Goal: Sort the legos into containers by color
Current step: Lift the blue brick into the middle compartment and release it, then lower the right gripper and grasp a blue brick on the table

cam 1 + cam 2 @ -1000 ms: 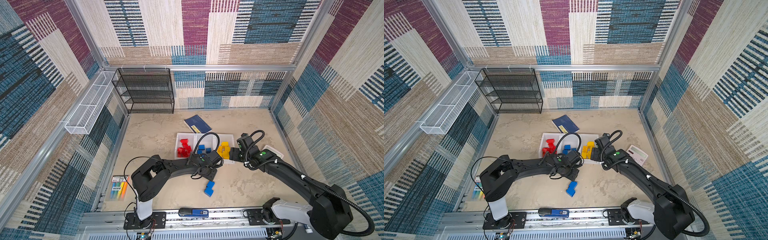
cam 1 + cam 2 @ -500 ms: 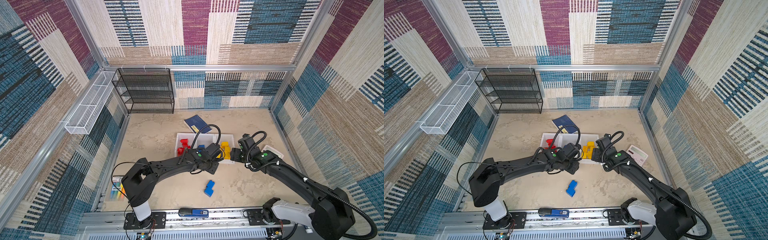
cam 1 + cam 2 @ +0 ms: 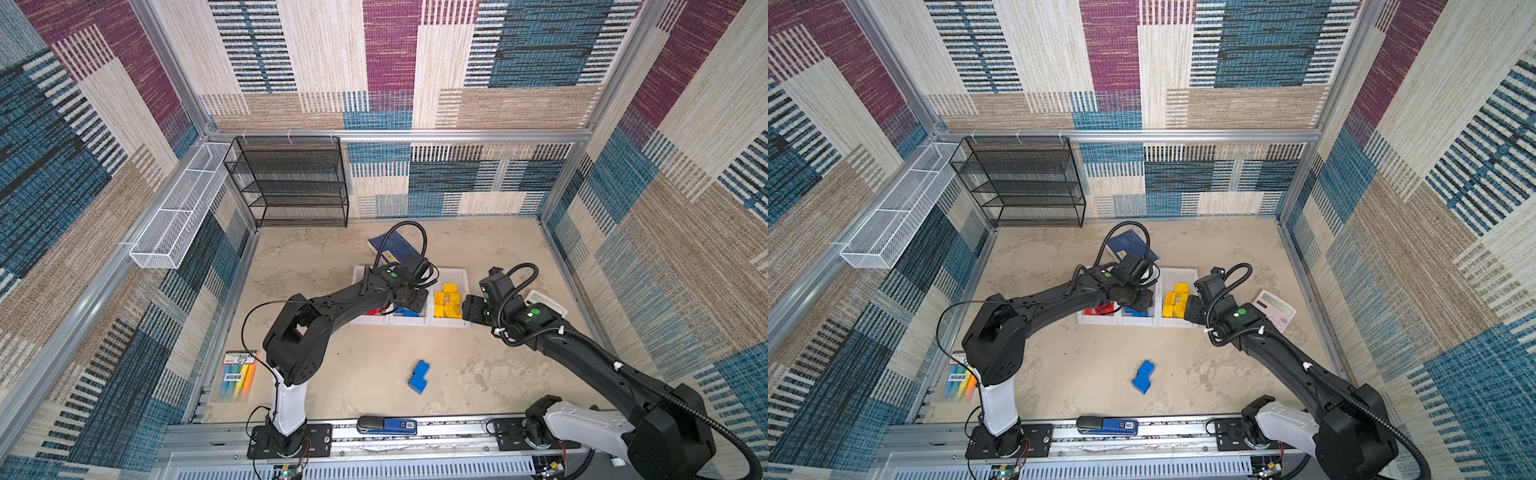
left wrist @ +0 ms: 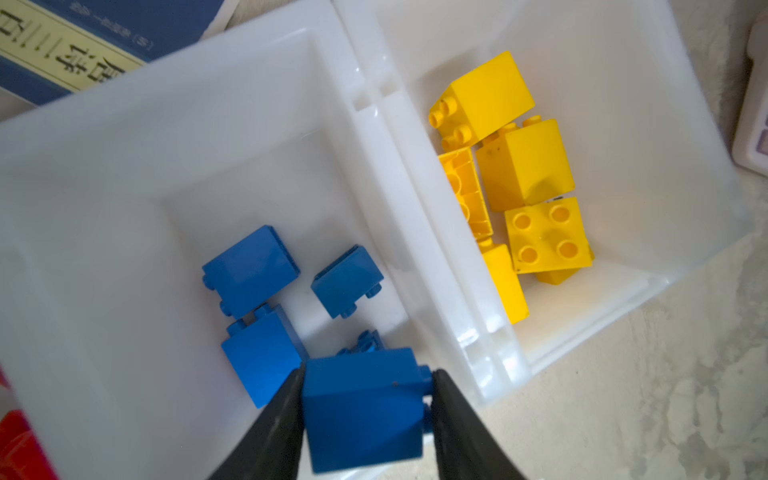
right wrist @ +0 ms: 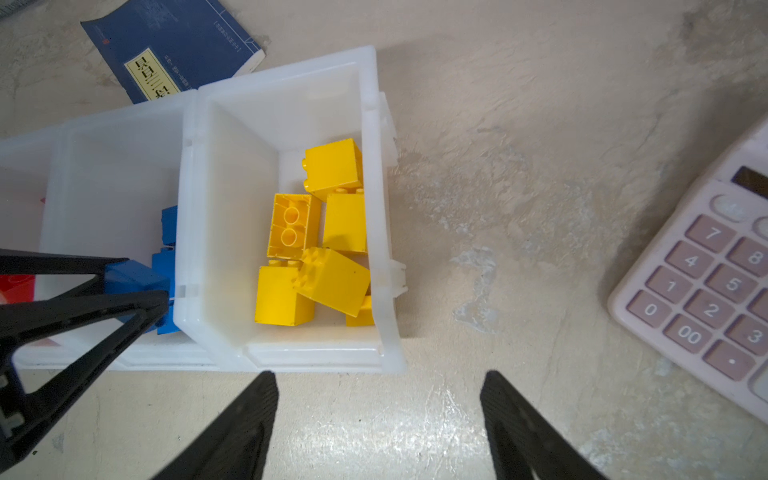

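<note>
1. The left hand (image 4: pixel 368 370) pinches a blue brick (image 4: pixel 361 411) over the middle bin (image 4: pixel 124 166), above the other blue bricks (image 4: pixel 249 270), probably to drop it by colour.
2. The right hand (image 5: pixel 380 376), spread and empty, hovers beside the yellow-brick bin (image 5: pixel 286 70).
3. A blue brick cluster (image 3: pixel 418 376) lies unsorted on the bench (image 3: pixel 365 365).

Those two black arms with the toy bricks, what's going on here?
Toy bricks are being sorted by colour into three joined white bins. The left gripper has a blue brick between its fingers over the middle bin, where other blue bricks lie. The right gripper is open and empty, just to the right of the end bin holding the yellow bricks. Red bricks sit in the third bin. A blue clump is left on the table.
</note>
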### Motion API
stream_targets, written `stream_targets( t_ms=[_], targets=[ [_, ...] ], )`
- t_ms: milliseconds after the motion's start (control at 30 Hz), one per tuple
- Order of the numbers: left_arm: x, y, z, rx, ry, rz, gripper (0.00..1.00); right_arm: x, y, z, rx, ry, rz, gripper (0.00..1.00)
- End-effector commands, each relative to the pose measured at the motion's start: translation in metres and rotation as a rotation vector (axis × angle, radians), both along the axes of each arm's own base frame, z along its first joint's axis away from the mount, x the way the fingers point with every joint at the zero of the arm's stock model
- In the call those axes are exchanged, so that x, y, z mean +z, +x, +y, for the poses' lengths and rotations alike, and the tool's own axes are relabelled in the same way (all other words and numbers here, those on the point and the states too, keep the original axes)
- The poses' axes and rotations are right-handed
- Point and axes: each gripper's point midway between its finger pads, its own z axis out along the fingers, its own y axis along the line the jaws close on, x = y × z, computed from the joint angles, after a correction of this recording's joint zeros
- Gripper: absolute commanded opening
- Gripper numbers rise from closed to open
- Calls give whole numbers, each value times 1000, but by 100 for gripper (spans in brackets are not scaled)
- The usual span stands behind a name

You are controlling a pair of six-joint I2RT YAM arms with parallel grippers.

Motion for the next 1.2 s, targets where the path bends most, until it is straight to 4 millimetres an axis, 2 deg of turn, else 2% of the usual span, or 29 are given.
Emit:
stream_targets(
  t_ms=[0, 67, 100, 133, 167, 367, 633, 933, 1033, 1167],
  targets=[
    [7, 3, 1, -24, 1, -22, 60, -1, -2, 0, -5, 6, 6, 80],
    [9, 3, 4, -17, 4, -32, 63, -2, -3, 0, -2, 7, 8, 81],
    [11, 3, 5, -13, 3, -37, 72, -3, -3, 0, -2, 9, 10, 81],
    [13, 3, 7, -9, 0, -41, 77, -4, -3, 1, 0, 10, 12, 81],
    [15, 3, 8, -5, -4, -44, 78, -4, -3, 1, 1, 11, 13, 81],
    [32, 1, 22, 27, -26, -70, 78, -5, -4, 5, 22, 23, 16, 81],
    [50, -17, 68, 117, -109, -104, 77, -14, -11, 5, 31, 34, 35, 81],
    [42, -51, 125, 244, -116, -110, 77, -27, -24, 15, 69, 83, 99, 79],
    [41, -59, 144, 284, -113, -121, 78, -25, -31, 23, 68, 117, 110, 77],
    [38, -65, 166, 332, -112, -126, 78, -24, -48, 52, 96, 145, 135, 75]
  ],
)
